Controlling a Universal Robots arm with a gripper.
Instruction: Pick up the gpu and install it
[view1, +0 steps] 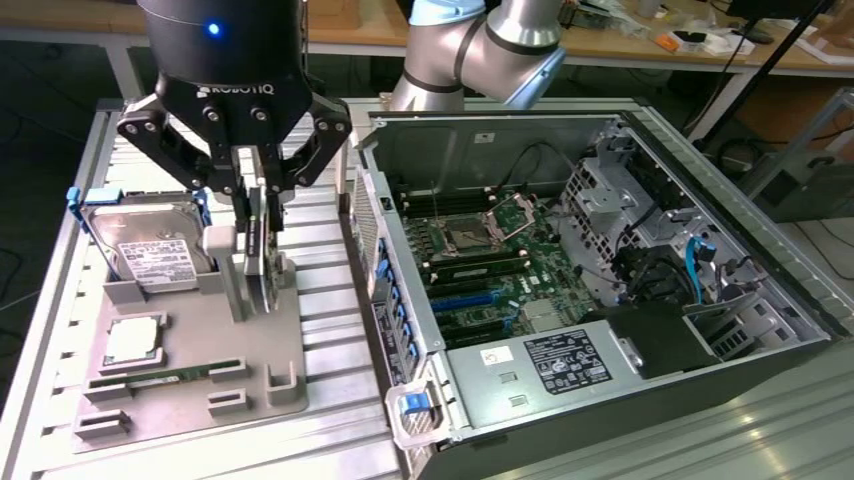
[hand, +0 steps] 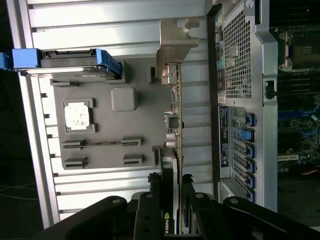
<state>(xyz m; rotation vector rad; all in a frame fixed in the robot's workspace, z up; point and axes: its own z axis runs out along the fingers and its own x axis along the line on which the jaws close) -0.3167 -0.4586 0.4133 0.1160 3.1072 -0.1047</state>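
The gripper (hand: 172, 187) stands over the left of the table in the exterior view, pointing straight down. Its fingers (view1: 251, 215) are opening, with the gpu (view1: 271, 280) between them, one pad beside each flat face. The card stands on edge, upright, with its round black fan facing the exterior view's left. In the wrist view it runs edge-on away from the fingers, with its silver bracket (hand: 175, 45) at the far end. Its lower edge sits down at the grey tray (view1: 254, 390); I cannot tell whether it rests in its slot or hangs just clear of it.

On the same tray, a hard drive (view1: 144, 250) with blue side rails stands just beside the card, toward the exterior view's left. Nearer the camera lie a square silver processor chip (view1: 134, 340) and, in front of that, a narrow green memory stick (view1: 154, 378) standing on edge in its holder. The tray rests on a ribbed metal table (view1: 320, 330).

To the exterior view's right of the tray lies an open computer case (view1: 467, 150), its open side up. Inside are a green motherboard (view1: 487, 260) and a silver power supply (view1: 567, 360) with a white label. The grey robot arm (view1: 481, 50) curves up behind the case, and wooden benches (view1: 641, 40) stand farthest back.
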